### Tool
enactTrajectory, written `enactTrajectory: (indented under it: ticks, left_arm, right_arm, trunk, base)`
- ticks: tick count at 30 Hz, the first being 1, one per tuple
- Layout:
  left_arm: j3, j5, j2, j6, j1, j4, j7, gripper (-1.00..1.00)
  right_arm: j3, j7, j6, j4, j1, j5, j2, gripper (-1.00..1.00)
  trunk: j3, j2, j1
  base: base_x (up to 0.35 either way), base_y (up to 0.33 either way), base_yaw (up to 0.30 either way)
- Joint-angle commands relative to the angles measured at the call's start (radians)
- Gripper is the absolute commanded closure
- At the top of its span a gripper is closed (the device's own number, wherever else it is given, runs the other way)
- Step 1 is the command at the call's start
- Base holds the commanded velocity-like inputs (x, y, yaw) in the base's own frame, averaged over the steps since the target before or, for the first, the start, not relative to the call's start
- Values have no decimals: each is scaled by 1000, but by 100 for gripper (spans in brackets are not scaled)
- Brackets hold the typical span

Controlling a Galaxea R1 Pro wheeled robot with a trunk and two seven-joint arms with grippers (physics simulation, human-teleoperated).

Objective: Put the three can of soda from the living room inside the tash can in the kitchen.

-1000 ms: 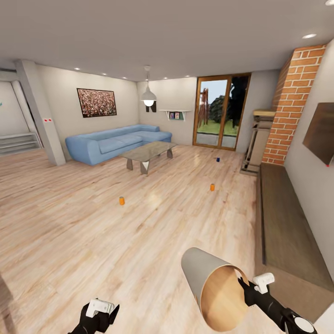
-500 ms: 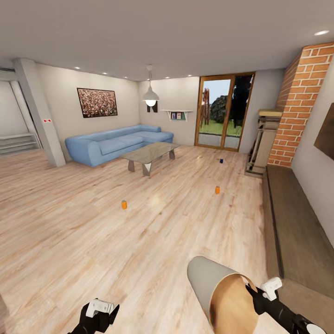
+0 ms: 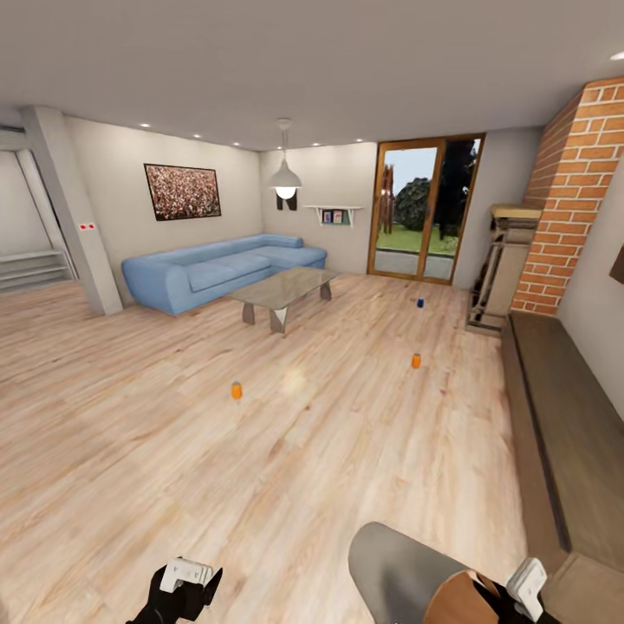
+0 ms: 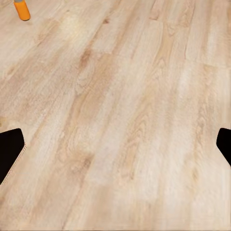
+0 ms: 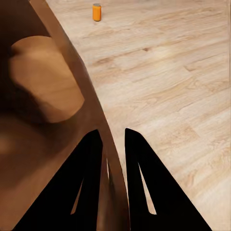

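Two grippers sit low in your head view. At 7 o'clock, your left gripper (image 3: 186, 582) hangs over bare floor (image 3: 130, 451); in its wrist view the fingers (image 4: 9, 151) stand spread wide, well apart, with only planks between them and nothing held. One orange can (image 4: 21, 9) stands upright far ahead of that gripper.

At 5 o'clock, your right gripper (image 5: 111, 144) is pinched on the bin (image 3: 394, 576): its wrist view shows the two dark fingers (image 5: 89, 183) pressed close with the bin's thin rim (image 5: 108, 159) between them, one finger inside the coppery wall, one outside. The bin lies tilted, carried in the air, its grey outside toward you in the head view. A slot cut-out (image 5: 45, 79) shows in each finger.

Left to right across the room: the blue sofa (image 3: 217, 269) at 10 o'clock with the glass table (image 3: 282, 290) just beside it; the near orange can (image 3: 237, 391) upright on open floor at about 11 o'clock; a second orange can (image 3: 416, 360) at 1 o'clock; the blue can (image 3: 420, 302) farther on, near the glass doors (image 3: 420, 212).

Open floor runs wide between you and all three cans. At 3 o'clock the long dark cabinet (image 3: 563, 416) lines the wall, its edge near your right arm, with the brick fireplace (image 3: 568, 199) beyond.
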Motion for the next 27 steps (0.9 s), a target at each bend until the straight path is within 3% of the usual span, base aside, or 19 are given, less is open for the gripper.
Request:
enactTrajectory:
  ticks: [1, 27]
  left_arm:
    - [-1, 0, 0, 0, 0, 0, 0, -100]
    - [-2, 0, 0, 2, 0, 0, -2, -100]
  right_arm:
    - [-3, 12, 0, -1, 3, -13, 0, 100]
    - [-14, -6, -4, 0, 10, -20, 2, 100]
  trunk:
    - [0, 0, 0]
    - [0, 0, 0]
  base:
    - [272, 175, 0]
    - [276, 168, 0]
